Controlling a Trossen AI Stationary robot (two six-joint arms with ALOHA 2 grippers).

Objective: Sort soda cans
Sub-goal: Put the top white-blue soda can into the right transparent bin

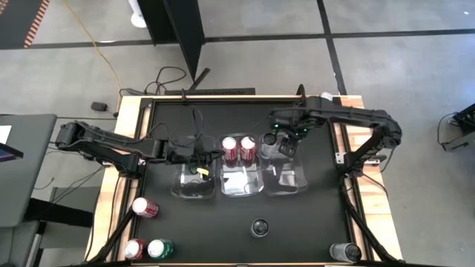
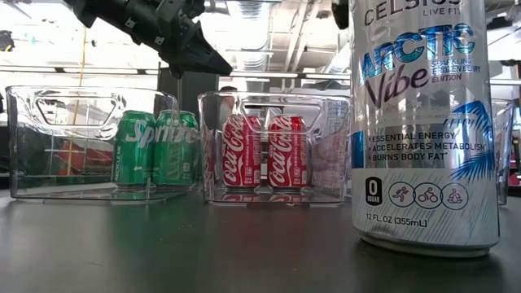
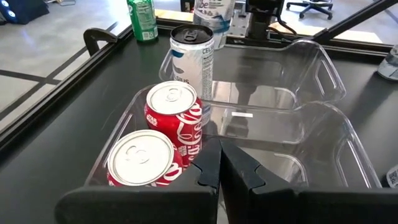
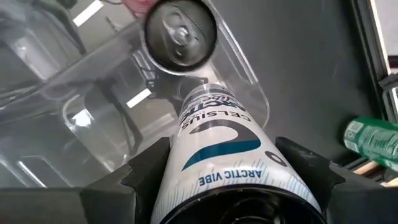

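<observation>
Three clear trays stand side by side mid-table. The left tray holds two green cans. Two red cans stand in the middle tray. One silver-grey can stands in the right tray. My right gripper is over that tray's far end, shut on another silver-grey can. My left gripper hovers shut above the left tray and touches nothing. Loose cans stand or lie at the table's near side: two red, one green, two silver-grey. My right gripper pinches the silver-grey can by its side wall between the two fingers, one on each side. The fingers come from above and lie along the can. The can points down into the right tray beside the standing can; whether it touches the floor I cannot tell.
A further green can stands near the table's far right edge. A silver-grey can stands close before the low camera and hides much of the right tray there. The table has a raised wooden border.
</observation>
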